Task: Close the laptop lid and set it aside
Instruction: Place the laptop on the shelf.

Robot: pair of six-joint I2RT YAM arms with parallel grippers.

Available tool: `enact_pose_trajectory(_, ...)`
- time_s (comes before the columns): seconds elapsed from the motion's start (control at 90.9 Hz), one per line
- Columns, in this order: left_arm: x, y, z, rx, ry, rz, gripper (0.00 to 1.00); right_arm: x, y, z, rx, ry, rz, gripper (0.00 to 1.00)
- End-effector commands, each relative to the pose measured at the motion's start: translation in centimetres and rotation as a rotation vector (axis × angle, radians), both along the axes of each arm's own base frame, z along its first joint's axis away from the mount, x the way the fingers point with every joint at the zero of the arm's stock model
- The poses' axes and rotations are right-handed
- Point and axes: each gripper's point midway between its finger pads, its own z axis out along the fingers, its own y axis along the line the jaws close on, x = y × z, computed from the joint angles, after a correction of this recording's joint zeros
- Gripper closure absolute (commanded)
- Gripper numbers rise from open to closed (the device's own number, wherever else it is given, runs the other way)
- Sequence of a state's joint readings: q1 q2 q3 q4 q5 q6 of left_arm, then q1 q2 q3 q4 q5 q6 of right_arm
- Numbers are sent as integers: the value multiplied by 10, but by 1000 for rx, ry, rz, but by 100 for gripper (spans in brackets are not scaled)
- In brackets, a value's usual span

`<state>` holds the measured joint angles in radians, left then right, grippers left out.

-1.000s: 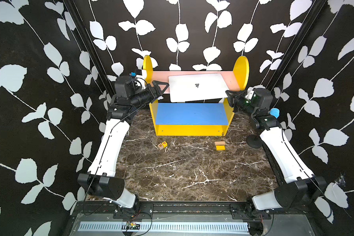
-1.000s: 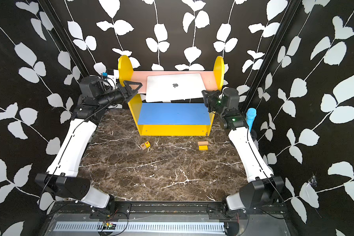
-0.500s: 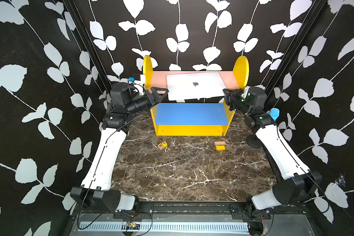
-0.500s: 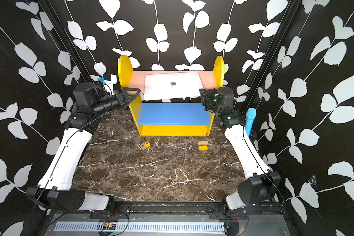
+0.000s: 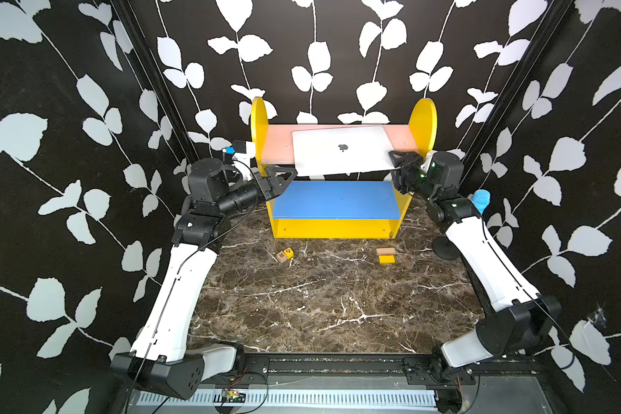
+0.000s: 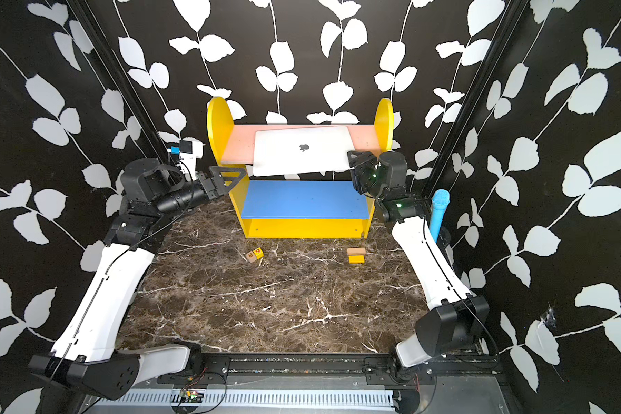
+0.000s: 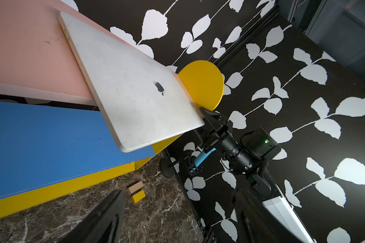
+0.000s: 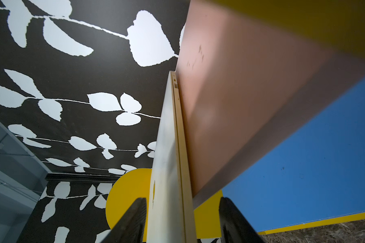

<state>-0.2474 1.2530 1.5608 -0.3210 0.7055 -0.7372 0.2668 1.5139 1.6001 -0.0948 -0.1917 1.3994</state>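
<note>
The laptop (image 5: 341,150) (image 6: 302,148) lies on the pink top shelf (image 5: 276,143) with its front part overhanging the blue shelf. The laptop lid (image 7: 135,88) is down, apple logo up. My right gripper (image 5: 397,161) (image 6: 355,161) is at the laptop's front right corner. In the right wrist view the laptop's thin edge (image 8: 169,168) runs between the jaws of the right gripper (image 8: 183,199), open with a gap on each side. My left gripper (image 5: 284,177) (image 7: 178,191) is open and empty, off the front left corner and apart from it.
The yellow shelf unit (image 5: 337,225) stands at the back of the marble table (image 5: 337,304). A lettered cube (image 5: 284,255) and two small blocks (image 5: 386,255) lie in front of it. A blue microphone (image 5: 480,200) on a black stand is by the right arm.
The laptop went from tilted to level and settled further onto the pink shelf. The right gripper's jaws opened off its edge. The left gripper moved back, away from the left corner.
</note>
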Motion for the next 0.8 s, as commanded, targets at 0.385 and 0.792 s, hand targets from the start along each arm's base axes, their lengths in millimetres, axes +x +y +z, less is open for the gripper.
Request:
enact_pose_trajectory(0.385, -11, -50, -14, 100, -10, -100, 30, -42, -21, 10, -182, -56, 58, 38)
enact_pose_trajectory(0.792, 1, -62, -40, 212, 34, -88, 69, -73, 5, 5, -349, -78, 312, 83)
